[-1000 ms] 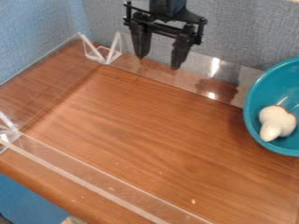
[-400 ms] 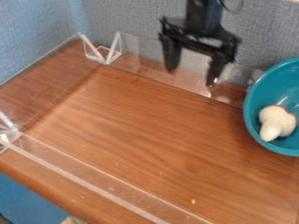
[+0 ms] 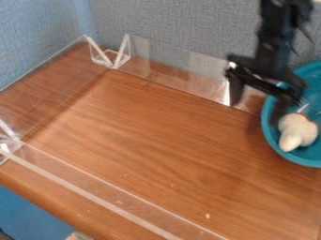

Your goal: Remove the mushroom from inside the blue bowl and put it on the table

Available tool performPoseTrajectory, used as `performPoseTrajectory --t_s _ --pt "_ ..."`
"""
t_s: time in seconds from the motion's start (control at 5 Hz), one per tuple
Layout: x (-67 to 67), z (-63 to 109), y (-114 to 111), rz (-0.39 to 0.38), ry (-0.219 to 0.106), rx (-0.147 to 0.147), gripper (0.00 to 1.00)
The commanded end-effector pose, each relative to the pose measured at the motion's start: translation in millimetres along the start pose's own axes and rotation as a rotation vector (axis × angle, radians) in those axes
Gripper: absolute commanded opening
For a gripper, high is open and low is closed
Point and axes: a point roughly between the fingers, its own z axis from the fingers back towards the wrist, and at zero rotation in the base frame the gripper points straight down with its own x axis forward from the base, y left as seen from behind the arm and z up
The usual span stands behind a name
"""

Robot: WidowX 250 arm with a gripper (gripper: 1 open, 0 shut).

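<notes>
At the right edge of the camera view, the teal-blue bowl (image 3: 286,153) rests on the wooden table (image 3: 138,131), partly cut off by the frame. Inside it lies the cream-white mushroom (image 3: 295,131), on its side. My gripper (image 3: 267,97) hangs pointing down over the bowl's left rim, just above and left of the mushroom. It is open, with nothing between its dark fingers (image 3: 239,91). The right finger is partly hard to make out against the bowl.
Low clear acrylic walls edge the table, at the back (image 3: 163,61) and along the front (image 3: 88,192). A clear triangular bracket (image 3: 115,52) stands at the back left corner. A blue textured backdrop rises behind.
The gripper has travelled right and downward from the back middle to the bowl's left rim, rolling slightly. It stayed open. Bowl and mushroom have not moved.
</notes>
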Motion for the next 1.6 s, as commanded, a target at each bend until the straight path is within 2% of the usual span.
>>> performPoseTrajectory --t_s 0.0,0.2,0.6,1.0,1.2,1.4 --pt "27.3 3.6 -20 -0.038 -0.072 -0.006 1.00" --pt "38.4 -12.6 -28 -0.047 -0.053 -0.008 1.00" --pt "48.8 -21.7 -24 -0.032 -0.044 -0.013 1.00" --pt "53.2 -28.1 -22 -0.021 -0.039 -0.020 1.00" --pt "53.8 -29.7 -22 -0.015 -0.038 -0.022 0.00" --pt "52.9 -28.1 -20 -0.009 -0.042 -0.023 0.00"
